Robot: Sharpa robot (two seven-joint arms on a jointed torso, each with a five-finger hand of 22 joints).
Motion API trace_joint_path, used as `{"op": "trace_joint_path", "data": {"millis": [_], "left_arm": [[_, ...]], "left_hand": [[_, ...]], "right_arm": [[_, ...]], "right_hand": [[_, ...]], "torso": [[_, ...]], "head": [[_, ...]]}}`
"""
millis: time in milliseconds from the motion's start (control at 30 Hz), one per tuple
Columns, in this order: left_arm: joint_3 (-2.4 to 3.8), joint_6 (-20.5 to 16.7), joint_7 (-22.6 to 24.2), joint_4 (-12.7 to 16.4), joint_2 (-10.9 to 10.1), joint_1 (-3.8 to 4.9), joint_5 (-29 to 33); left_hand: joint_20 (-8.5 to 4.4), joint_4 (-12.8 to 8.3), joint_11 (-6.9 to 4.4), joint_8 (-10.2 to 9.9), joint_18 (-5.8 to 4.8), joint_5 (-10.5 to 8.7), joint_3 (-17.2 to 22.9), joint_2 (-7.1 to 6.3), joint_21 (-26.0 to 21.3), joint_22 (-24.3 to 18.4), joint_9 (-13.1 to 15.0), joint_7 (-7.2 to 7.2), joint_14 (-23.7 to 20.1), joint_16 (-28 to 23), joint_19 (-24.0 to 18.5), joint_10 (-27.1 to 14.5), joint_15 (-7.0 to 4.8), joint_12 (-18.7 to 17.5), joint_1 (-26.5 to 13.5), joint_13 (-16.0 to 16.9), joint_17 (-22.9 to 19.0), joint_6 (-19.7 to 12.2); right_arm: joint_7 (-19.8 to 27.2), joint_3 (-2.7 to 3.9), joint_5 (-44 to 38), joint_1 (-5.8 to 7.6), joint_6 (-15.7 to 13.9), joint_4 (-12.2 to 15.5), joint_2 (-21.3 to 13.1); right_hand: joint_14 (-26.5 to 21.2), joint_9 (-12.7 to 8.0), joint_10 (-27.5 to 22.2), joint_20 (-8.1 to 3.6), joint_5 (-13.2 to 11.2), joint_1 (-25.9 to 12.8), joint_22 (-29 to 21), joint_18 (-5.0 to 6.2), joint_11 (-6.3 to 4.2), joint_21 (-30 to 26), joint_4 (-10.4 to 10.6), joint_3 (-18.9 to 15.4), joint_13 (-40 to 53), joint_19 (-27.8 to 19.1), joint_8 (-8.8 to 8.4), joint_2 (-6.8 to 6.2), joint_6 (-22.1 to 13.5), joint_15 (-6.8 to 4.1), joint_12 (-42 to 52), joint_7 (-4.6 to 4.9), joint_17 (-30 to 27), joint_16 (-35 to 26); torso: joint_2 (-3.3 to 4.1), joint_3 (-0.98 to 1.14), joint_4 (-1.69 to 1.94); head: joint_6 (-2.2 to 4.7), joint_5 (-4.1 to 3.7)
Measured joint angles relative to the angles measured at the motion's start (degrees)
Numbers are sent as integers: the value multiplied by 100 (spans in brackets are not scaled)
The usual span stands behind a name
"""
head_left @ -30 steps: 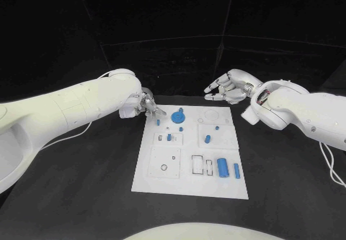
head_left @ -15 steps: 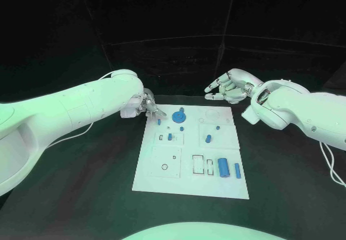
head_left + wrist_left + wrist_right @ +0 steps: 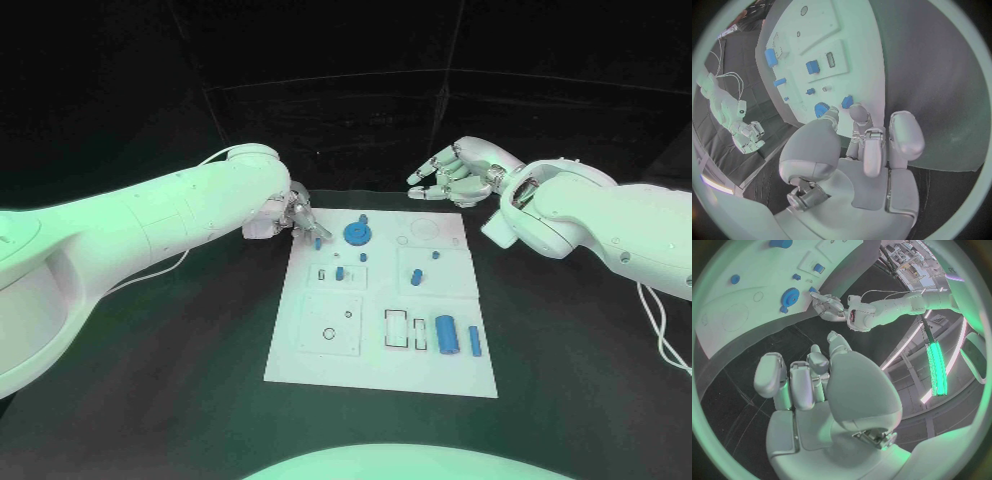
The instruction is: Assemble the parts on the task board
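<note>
Parts are looking small, light, stiff; we have our left hand empty beside one peg, right hand hanging loosely empty.

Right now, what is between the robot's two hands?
In the head view, the far end of the task board lies between the left hand and right hand, with a round blue part on it.

Open black tabletop along both long edges of the white rectangular task board. Far left corner blocked by the left robot hand; far right corner approached past the raised right robot hand.
</note>
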Motion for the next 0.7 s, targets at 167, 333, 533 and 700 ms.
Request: {"op": "trace_joint_path", "data": {"millis": [167,333,533,700], "left_arm": [[0,22,-3,15,-1,-8,-36],[0,28,-4,15,3,-10,-62],[0,31,-3,4,19,-11,-78],[0,41,2,5,31,-11,-87]], "left_hand": [[0,-15,0,0,0,0,-15,43,0,0,0,0,0,0,0,0,0,0,56,0,0,0],[0,-31,21,0,0,0,-31,84,0,0,0,0,-21,0,0,-21,20,0,97,-1,0,0],[0,-55,21,-22,0,0,-55,129,0,17,0,0,-21,0,0,-21,20,23,202,-1,0,0],[0,-61,21,-22,0,0,-49,131,0,16,-1,20,-21,0,0,-21,20,23,204,-1,0,-20]], "right_arm": [[0,0,0,0,1,-2,1],[0,0,0,0,1,-4,1],[0,0,-1,0,2,-9,8],[0,0,-1,0,6,-23,16]], "right_hand": [[0,0,0,0,0,0,0,0,0,0,0,0,0,0,0,0,0,0,0,0,0,0],[0,0,0,0,0,0,0,0,0,1,0,0,0,0,0,0,0,0,0,0,0,0],[0,1,0,0,0,0,0,0,0,1,0,0,1,0,0,0,0,0,0,0,0,0],[0,1,0,0,0,0,0,0,0,1,0,0,1,0,0,0,0,0,0,0,0,0]], "torso": [[1,0,-2],[1,2,-2],[-2,7,-1],[-2,8,0]], "head": [[-1,1],[-6,-2],[-10,-9],[-12,-14]]}}
